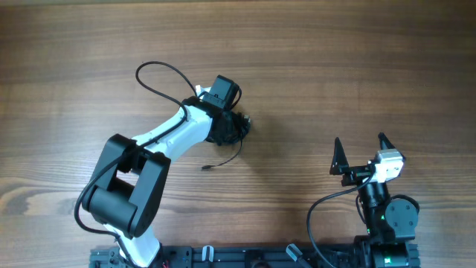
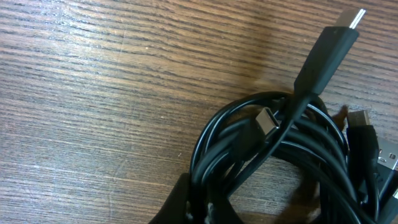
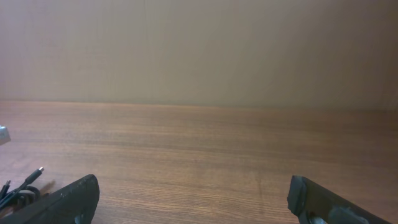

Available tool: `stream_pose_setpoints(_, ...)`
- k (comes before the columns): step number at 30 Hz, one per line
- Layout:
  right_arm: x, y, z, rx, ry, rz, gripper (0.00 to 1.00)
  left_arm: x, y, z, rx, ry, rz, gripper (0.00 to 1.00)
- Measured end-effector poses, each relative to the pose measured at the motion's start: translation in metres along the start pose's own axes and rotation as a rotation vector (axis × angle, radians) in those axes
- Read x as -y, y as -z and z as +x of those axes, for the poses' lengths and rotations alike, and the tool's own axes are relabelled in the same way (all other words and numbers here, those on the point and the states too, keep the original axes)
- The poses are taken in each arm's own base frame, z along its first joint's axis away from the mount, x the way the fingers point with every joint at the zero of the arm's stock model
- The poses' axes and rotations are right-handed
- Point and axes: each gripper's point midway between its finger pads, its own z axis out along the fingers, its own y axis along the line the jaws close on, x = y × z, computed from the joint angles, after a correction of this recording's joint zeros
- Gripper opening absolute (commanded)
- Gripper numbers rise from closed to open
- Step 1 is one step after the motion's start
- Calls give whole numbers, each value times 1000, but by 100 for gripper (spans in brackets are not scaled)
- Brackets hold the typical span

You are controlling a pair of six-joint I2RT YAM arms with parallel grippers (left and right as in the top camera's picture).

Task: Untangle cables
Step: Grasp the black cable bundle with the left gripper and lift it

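Cables (image 2: 281,129) bunched | left hand (image 1: 232,128) clenched on them | right hand (image 1: 360,145) spread wide

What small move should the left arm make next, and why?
Probably lift the left gripper a little: it is shut on the cables, which lie bunched in a knot on the table, one plug end trailing free. The right gripper stands open and apart, free to take a strand.

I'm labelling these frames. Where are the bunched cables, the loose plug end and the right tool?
cables (image 2: 298,149): left wrist view, on the looped strands of the bunch.
loose plug end (image 1: 204,168): overhead view, on the tip of the trailing strand.
right tool (image 1: 359,139): overhead view, midway between its open fingertips.
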Motion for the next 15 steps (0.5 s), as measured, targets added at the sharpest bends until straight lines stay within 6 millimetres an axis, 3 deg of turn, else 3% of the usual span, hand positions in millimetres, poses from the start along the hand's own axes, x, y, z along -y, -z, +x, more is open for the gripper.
stream_pose_setpoints(7, 0, 0, 0, 0, 0, 0, 100, -1, 10, -4, 18, 8, 12, 4)
stream_pose_setpoints(11, 0, 0, 0, 0, 0, 0, 100, -1, 52, -19, 96, 23, 55, 4)
stream_pose_setpoints(15, 0, 0, 0, 0, 0, 0, 100, -20, 88, -31, 168, 61, 42, 4)
